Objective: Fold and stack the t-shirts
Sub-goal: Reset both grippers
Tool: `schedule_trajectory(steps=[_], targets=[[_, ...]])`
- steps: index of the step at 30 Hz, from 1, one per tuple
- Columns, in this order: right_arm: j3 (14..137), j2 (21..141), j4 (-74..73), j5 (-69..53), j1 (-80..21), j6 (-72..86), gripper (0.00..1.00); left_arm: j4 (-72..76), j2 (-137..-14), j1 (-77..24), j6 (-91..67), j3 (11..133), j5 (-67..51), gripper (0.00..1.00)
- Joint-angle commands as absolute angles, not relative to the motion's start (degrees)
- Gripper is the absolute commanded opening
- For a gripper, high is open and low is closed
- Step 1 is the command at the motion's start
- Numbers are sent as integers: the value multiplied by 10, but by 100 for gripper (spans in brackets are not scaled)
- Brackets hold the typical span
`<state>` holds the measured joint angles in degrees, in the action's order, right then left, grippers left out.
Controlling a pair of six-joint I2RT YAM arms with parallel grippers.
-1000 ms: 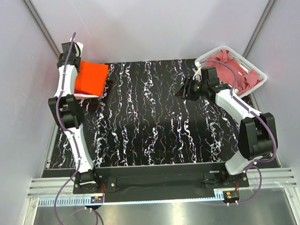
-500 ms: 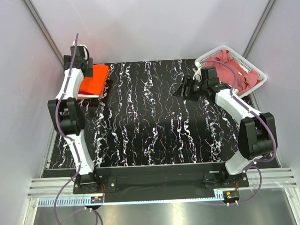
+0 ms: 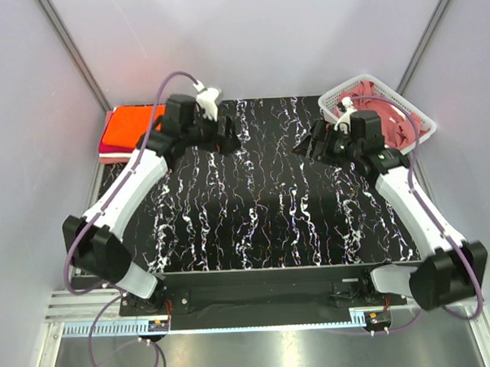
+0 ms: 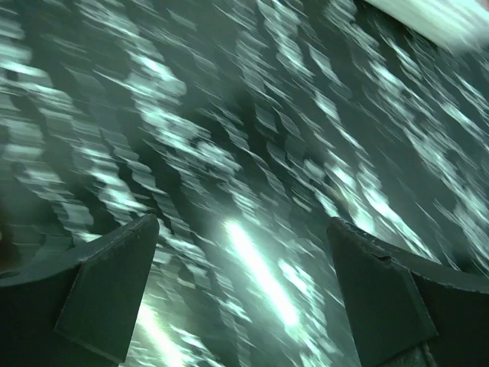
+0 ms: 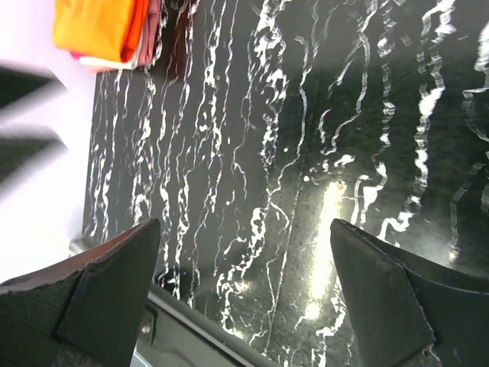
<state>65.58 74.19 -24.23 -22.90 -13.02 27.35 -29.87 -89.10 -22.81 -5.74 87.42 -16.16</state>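
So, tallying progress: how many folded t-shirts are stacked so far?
3 visible, far-left table corner: orange t-shirt on top, crimson t-shirt beneath, pale pink t-shirt lowest. More may hide between.

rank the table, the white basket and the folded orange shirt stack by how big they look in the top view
1. table, by far the largest
2. white basket
3. folded orange shirt stack, somewhat smaller than the basket

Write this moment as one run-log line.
left gripper open, empty | right gripper open, empty | folded bright orange cloth t-shirt tops far-left stack | crumpled dusty rose cloth t-shirts in white plastic lattice basket
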Motion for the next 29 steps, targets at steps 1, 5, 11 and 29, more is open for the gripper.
schedule_trajectory(steps=[1, 5, 11, 29], targets=[[631, 674, -267, -173, -132, 281, 100, -275, -823, -259, -90, 800, -273, 99], [614, 600, -279, -153, -133, 289, 100, -181, -718, -281, -124, 699, -296, 99], [597, 521, -287, -136, -132, 305, 100, -109, -627, -283, -155, 595, -292, 99], [570, 462, -304, -105, -132, 316, 100, -109, -537, -282, -167, 560, -264, 99]])
